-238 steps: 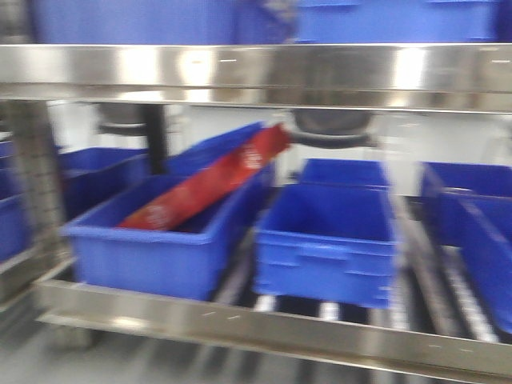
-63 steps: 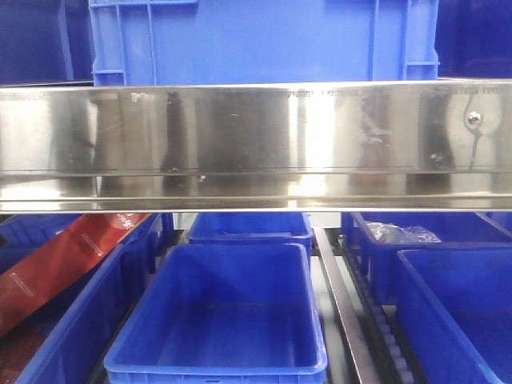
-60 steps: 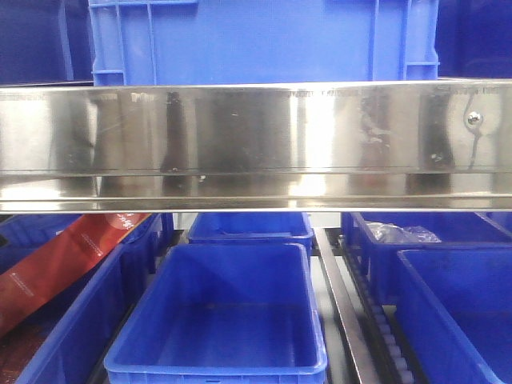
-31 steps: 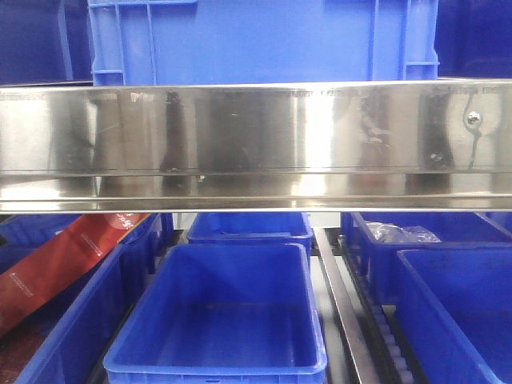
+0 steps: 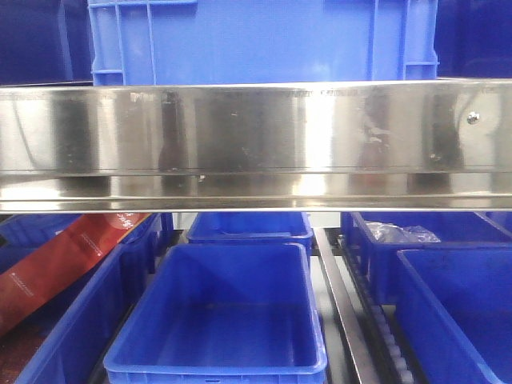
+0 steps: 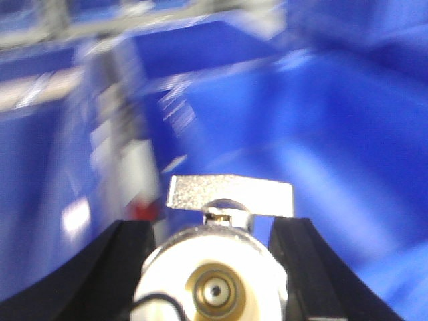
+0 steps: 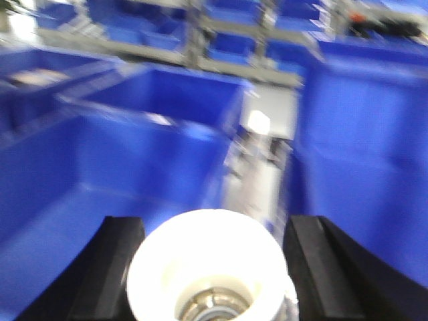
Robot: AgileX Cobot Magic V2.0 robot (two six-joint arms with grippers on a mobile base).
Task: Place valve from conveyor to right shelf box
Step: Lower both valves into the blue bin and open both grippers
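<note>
The valve [image 6: 214, 284], silvery with a brass centre and a flat handle [image 6: 229, 194] on top, sits clamped between the black fingers [image 6: 120, 267] of the left gripper [image 6: 214, 227]. It hangs over the inside of a blue box [image 6: 321, 134], though that view is blurred. The right gripper [image 7: 214, 224] clasps a second valve [image 7: 207, 261], white-capped, beside a roller track [image 7: 264, 167]. From the front, the shelf [image 5: 256, 144] spans the view with its shiny rail. An upper box [image 5: 256, 40] stands above it. Below are a left box [image 5: 80, 336] holding a red pack [image 5: 64, 260], a middle box [image 5: 216, 320] and a right box [image 5: 456, 304].
</note>
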